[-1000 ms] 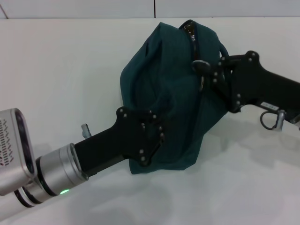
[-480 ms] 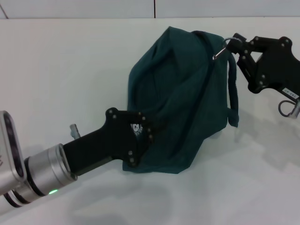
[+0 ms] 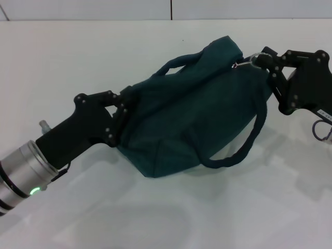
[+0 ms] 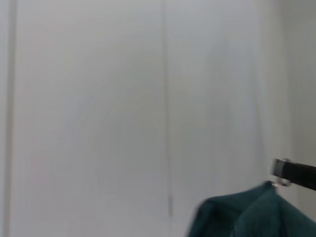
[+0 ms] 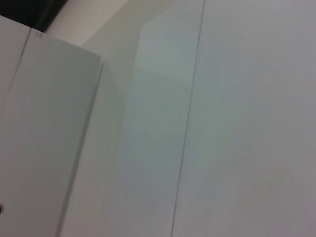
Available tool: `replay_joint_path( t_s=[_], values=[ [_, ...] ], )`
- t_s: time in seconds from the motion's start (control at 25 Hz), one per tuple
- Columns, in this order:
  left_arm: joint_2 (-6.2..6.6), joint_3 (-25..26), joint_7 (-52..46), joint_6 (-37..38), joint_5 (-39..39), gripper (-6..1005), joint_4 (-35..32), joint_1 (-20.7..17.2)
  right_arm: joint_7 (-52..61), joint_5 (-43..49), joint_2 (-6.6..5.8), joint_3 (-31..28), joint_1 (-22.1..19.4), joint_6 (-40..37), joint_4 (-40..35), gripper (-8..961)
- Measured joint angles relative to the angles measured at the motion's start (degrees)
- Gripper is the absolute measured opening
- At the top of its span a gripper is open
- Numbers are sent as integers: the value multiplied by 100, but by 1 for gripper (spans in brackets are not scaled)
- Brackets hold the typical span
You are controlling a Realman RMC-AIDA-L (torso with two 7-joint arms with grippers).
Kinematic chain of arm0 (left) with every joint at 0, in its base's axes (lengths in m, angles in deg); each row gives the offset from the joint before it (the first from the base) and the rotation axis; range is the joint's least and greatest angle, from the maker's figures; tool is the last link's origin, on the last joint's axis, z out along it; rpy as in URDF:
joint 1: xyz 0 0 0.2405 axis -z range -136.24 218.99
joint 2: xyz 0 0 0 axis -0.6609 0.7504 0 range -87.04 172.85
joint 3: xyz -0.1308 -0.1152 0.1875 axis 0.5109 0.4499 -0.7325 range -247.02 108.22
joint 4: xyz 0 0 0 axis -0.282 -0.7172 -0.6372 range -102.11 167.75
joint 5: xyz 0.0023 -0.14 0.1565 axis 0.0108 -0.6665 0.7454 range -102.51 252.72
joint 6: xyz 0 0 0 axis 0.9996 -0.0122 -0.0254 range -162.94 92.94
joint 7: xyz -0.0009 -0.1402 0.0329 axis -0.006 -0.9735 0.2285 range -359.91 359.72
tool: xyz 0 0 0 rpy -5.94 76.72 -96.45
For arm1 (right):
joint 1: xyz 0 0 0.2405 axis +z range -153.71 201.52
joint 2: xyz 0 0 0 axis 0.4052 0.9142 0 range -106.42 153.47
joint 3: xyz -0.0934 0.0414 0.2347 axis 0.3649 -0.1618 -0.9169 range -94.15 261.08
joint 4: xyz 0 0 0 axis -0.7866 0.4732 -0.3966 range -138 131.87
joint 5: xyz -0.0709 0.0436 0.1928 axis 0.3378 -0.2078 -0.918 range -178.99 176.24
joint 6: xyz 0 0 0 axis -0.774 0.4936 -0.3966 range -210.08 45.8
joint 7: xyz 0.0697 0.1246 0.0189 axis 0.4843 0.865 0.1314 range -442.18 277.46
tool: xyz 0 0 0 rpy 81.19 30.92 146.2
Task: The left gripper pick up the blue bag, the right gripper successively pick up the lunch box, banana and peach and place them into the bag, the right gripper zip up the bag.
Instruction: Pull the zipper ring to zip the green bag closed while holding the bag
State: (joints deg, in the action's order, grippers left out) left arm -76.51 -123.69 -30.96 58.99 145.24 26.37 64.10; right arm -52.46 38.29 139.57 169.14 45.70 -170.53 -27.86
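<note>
Stretching across the middle of the head view, a dark teal bag (image 3: 192,124) is held above a white table (image 3: 166,218), lying long and nearly level between two black claws. The left claw (image 3: 123,111) is clamped on the bag's left end, its fingers buried in the cloth. The right claw (image 3: 265,58) sits at the bag's upper right corner, pinched on the small metal zip pull (image 3: 244,63) there. One strap (image 3: 179,65) arches over the top of the bag; another strap (image 3: 244,142) hangs in a loop below its right side. Compared with half a second earlier, the bag has been pulled out from a bunched, upright shape into a flat, stretched one, and the left claw has shifted leftward and forward. A white label on the right arm is seen, too small to be read.

From the left wrist view, only a teal corner of the bag (image 4: 256,215) is shown against a pale wall, with a dark fingertip of the right claw (image 4: 291,170) touching its peak.

From the right wrist view, only pale wall panels are shown.
</note>
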Motion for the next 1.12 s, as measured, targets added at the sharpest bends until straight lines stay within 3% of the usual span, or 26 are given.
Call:
replay_joint_path(
  t_s=[0.52, 0.72, 0.92, 1.12],
  values=[
    [9, -3, -65, -136, -262, 46, -149, -204, 55, -411, -11, -105, 48, 362, 256, 18],
    [-57, -13, 57, -32, -355, -1, -100, -172, 55, -379, -4, -89, 47, 313, 246, 18],
    [-81, -39, 63, 260, -863, 118, 130, -149, 55, -377, -3, -45, 41, 263, 253, 18],
    [41, -103, -1551, 285, -208, 301, -711, 98, 54, -390, -3, -16, 27, 234, 256, 18]
  ],
)
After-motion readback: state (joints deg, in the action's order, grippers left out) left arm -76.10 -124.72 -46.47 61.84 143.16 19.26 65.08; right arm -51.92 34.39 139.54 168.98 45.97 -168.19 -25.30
